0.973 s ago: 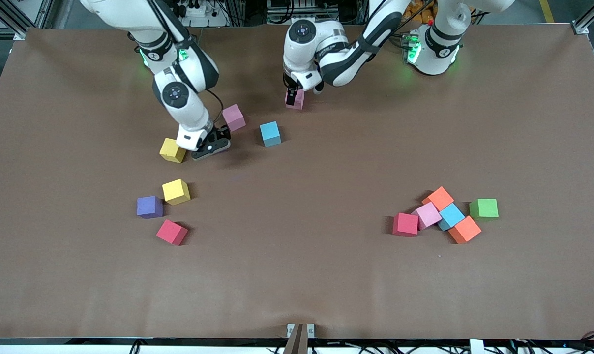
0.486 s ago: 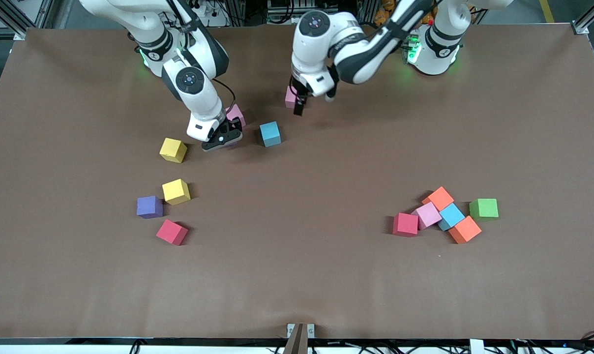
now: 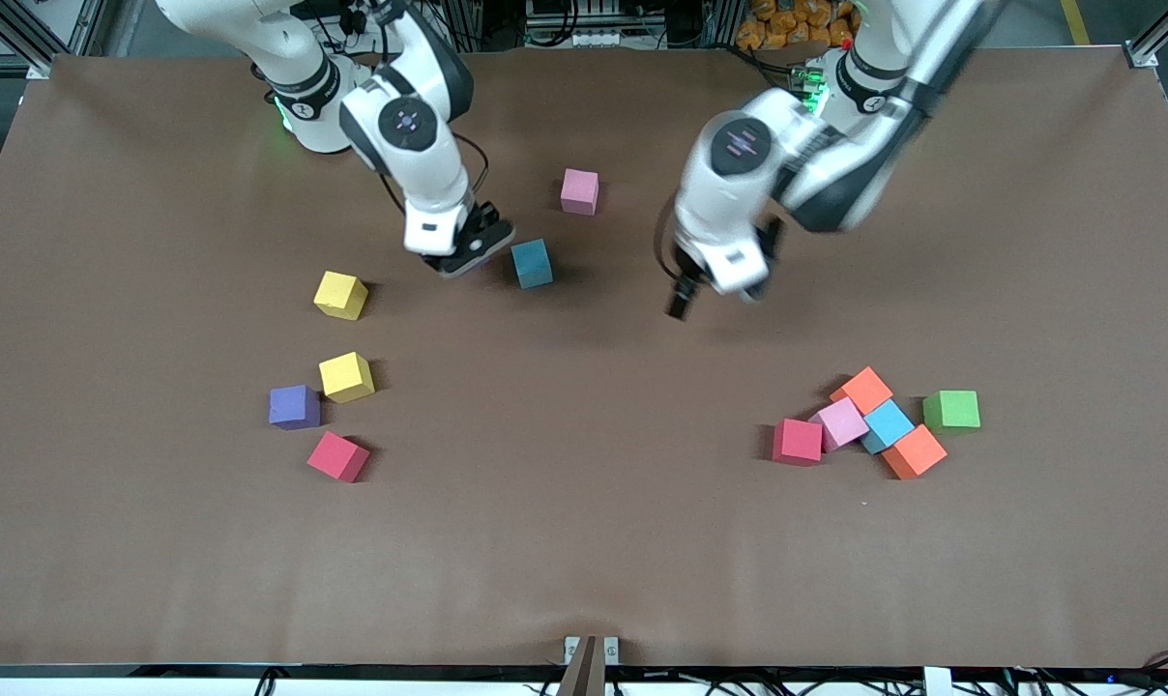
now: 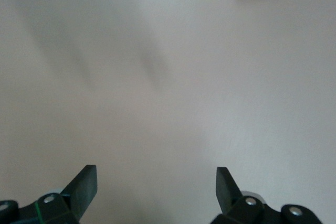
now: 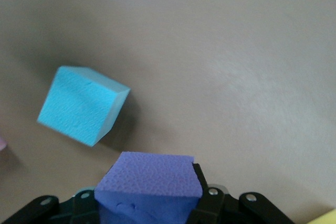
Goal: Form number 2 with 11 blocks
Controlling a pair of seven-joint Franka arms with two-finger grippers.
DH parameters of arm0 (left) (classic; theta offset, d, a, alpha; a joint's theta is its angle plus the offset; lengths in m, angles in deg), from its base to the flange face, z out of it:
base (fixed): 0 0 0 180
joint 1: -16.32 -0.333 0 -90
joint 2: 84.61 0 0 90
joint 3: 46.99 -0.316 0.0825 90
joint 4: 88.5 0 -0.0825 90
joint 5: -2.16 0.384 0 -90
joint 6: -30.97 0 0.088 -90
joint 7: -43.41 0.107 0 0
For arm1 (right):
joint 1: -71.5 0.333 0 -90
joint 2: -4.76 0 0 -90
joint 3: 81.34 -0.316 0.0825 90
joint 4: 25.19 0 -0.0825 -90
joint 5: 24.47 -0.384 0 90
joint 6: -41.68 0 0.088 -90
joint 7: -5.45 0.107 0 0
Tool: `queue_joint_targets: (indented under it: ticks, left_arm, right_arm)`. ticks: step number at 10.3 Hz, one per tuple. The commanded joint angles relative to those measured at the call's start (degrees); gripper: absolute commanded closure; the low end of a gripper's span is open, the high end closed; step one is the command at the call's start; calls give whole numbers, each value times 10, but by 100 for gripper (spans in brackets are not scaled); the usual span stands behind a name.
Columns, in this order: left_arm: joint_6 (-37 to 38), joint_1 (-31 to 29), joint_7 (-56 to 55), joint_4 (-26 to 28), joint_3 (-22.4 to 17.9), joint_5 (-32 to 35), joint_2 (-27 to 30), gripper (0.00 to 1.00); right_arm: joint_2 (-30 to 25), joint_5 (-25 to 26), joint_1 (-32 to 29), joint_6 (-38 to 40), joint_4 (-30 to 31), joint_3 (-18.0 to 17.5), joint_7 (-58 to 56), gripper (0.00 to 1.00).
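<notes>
Front view: high camera facing the robots across the tabletop, whole surface in frame, bases along the top edge.

Left wrist view: looks down past its own tool at bare tabletop.

Right wrist view: close above the blue block, which the front view shares.

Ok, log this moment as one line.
left pincer: open, over bare table | right pincer: shut on purple block, above blue block | digit: begun
</notes>
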Motion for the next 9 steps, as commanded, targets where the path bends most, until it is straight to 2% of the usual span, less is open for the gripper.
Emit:
queue_joint_targets:
  ticks: [1, 5, 9]
  left_arm:
    - [20, 0, 203, -49, -67, 2, 1, 0]
    - [23, 2, 548, -89, -135, 7, -26, 0]
    - [23, 11, 761, -153, -201, 5, -78, 0]
  right_arm:
    - [-16, 4, 30, 0, 7, -3, -143, 100]
    - [10, 4, 159, -77, 24, -1, -181, 100]
    - [49, -1, 222, -107, 25, -1, -166, 100]
